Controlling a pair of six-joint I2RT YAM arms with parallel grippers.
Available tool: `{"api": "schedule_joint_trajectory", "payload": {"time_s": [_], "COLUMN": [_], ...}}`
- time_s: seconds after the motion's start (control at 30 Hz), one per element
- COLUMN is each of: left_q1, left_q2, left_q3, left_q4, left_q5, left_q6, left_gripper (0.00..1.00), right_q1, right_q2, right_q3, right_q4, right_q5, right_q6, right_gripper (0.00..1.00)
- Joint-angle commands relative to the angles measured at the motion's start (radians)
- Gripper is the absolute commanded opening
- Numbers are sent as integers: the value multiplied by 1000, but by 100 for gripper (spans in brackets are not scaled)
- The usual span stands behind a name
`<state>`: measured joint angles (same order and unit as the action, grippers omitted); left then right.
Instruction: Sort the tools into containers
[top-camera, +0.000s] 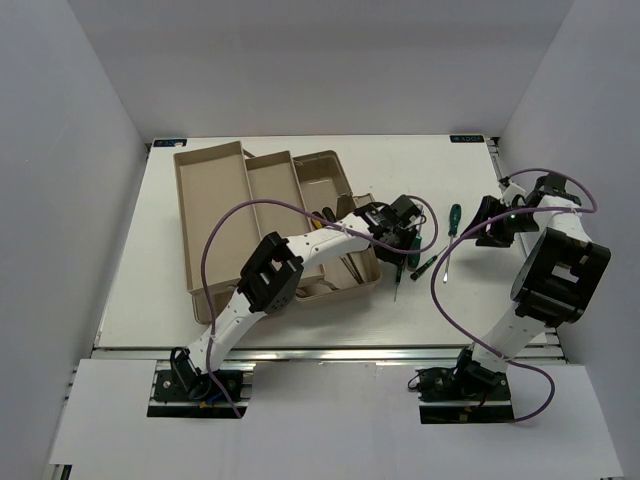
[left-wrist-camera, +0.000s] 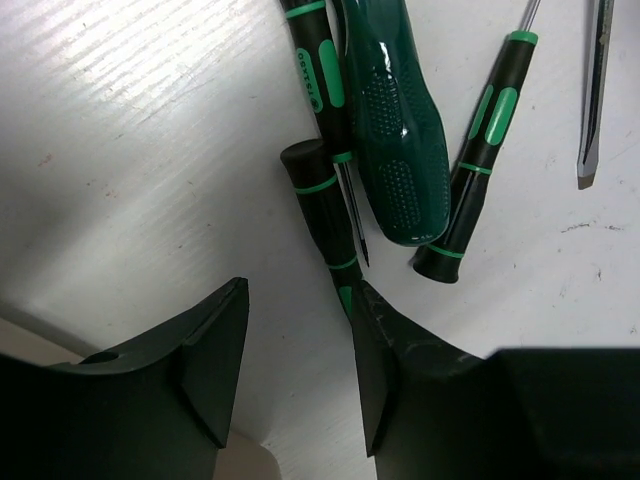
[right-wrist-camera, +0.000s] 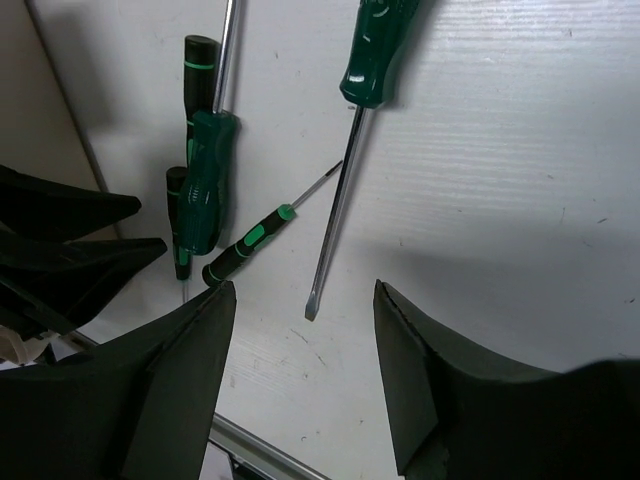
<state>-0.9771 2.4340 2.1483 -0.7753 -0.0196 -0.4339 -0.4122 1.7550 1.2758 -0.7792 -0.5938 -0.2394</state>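
White table (left-wrist-camera: 150, 150); screwdriver (left-wrist-camera: 322, 215) partly behind fingers (left-wrist-camera: 420, 400).

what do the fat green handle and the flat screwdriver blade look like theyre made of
Fat green handle: looks like hard glossy plastic, going by the bright highlights and the moulded dimpled grip patches. Flat blade: probably bare steel, grey with a dull metallic sheen.

White table (top-camera: 140, 300): beige trays (top-camera: 210, 210), green screwdrivers (top-camera: 453, 215) on top.
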Motion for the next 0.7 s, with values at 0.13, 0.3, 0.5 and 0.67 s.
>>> {"api": "schedule_joint_trajectory", "payload": {"time_s": [0.13, 0.3, 0.5, 0.67], "left_q1": [0, -3, -35, -60], "left_q2": [-7, -44, -14, 20], "left_q3": [18, -57, -56, -11], "left_q4": [2, 48, 25, -31], "left_q5": [20, 73, 52, -42], "left_q6": [4, 1, 0, -11], "left_gripper": [54, 53, 48, 46], "right_q1": [-2, -4, -4, -4], "right_q2": [-14, -20, -15, -14], "right_q3": [50, 42, 53, 62], "right_q4": [18, 20, 18, 12], "right_q5": [-52, -57, -67, -77], "right_q6": [26, 34, 48, 52], "right_gripper": [63, 63, 64, 64]}}
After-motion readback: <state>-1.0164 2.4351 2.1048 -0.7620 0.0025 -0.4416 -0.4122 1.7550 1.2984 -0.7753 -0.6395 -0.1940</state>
